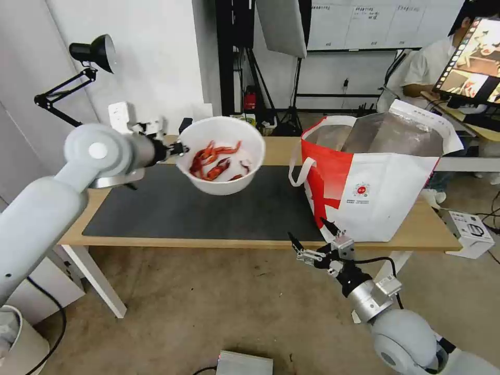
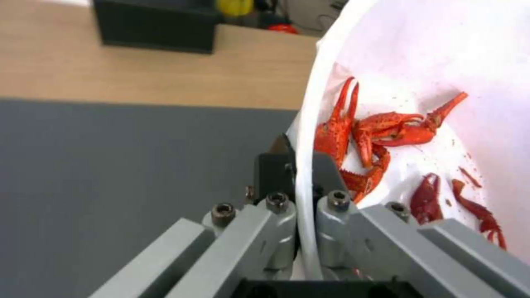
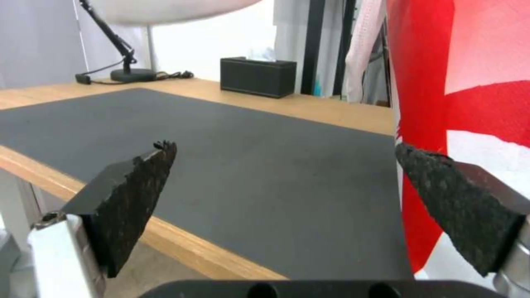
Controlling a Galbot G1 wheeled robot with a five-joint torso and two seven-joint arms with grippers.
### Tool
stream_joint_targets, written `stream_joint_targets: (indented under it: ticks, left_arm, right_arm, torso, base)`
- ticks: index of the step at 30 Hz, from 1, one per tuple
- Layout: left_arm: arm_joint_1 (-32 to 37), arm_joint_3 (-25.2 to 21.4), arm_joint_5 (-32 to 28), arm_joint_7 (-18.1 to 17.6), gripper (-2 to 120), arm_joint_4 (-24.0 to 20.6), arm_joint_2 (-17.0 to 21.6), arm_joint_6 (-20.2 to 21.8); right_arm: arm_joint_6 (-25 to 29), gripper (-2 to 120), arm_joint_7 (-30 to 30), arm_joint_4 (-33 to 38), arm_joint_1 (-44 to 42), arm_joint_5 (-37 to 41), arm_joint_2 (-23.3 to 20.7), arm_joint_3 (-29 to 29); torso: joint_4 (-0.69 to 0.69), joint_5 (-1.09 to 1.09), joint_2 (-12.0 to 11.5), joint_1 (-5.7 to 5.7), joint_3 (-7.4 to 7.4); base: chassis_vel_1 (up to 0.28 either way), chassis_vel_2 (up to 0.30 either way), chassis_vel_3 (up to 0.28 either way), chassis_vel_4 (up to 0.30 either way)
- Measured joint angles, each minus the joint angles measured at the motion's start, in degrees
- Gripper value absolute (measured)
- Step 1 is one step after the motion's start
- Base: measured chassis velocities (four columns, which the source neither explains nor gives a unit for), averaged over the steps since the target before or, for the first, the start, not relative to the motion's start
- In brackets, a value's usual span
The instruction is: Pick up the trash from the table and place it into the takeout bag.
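Left gripper [image 1: 179,149] clamps white bowl [image 1: 221,154] rim, lifted above mat [image 1: 172,208] for carry toward takeout bag [image 1: 372,179]. Right gripper [image 1: 314,242] spread, idle above table front edge.

The desk [image 1: 260,242] is a long light-wood top on white legs, standing on a bare floor. A large dark grey mat [image 1: 208,208] covers most of its surface, leaving wood showing along the near edge, at the far side and at both ends. The tote [image 1: 375,192] stands upright on the desk's right part, its near left corner on the mat's right edge and the rest on bare wood. At the far side, off the mat, a black box [image 3: 258,76] sits on the wood. Farther left along the far side, a lamp base [image 3: 132,74] with its cable rests on the wood too.
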Motion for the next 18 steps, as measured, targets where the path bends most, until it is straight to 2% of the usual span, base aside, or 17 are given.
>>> stream_joint_targets:
  ticks: [1, 2, 5, 11, 18]
  left_arm:
    - [-3.05, 1.84, -0.75, -0.03, 0, 0.5, -0.77, -0.2]
    - [-3.05, 1.84, -0.75, -0.03, 0, 0.5, -0.77, -0.2]
    - [-8.7, 4.28, -1.85, -0.29, 0, 2.31, -2.86, -0.55]
    - [-14.96, 7.22, -2.28, -0.78, 0, 5.33, -6.56, -0.58]
    - [-22.08, 12.19, -2.15, -1.27, 0, 11.36, -13.47, -0.58]
  right_arm:
    - [0.0, 100, 0.0, 0.0, 0.0, 0.0, 0.0, 0.0]
    - [0.0, 100, 0.0, 0.0, 0.0, 0.0, 0.0, 0.0]
    - [0.0, 100, 0.0, 0.0, 0.0, 0.0, 0.0, 0.0]
    - [0.0, 100, 0.0, 0.0, 0.0, 0.0, 0.0, 0.0]
    - [0.0, 100, 0.0, 0.0, 0.0, 0.0, 0.0, 0.0]
  torso:
    - [0.0, 0.0, 0.01, 0.0, 0.0]
    - [0.0, 0.0, 0.01, 0.0, 0.0]
    - [0.0, 0.01, 0.0, 0.0, 0.0]
    - [0.0, 0.01, 0.0, 0.0, 0.0]
    - [0.0, 0.0, 0.0, 0.01, 0.0]
  base:
    - [0.0, 0.0, 0.0, 0.0]
    - [0.0, 0.0, 0.0, 0.0]
    - [0.0, 0.0, 0.0, 0.0]
    - [0.0, 0.0, 0.0, 0.0]
    - [0.0, 0.0, 0.0, 0.0]
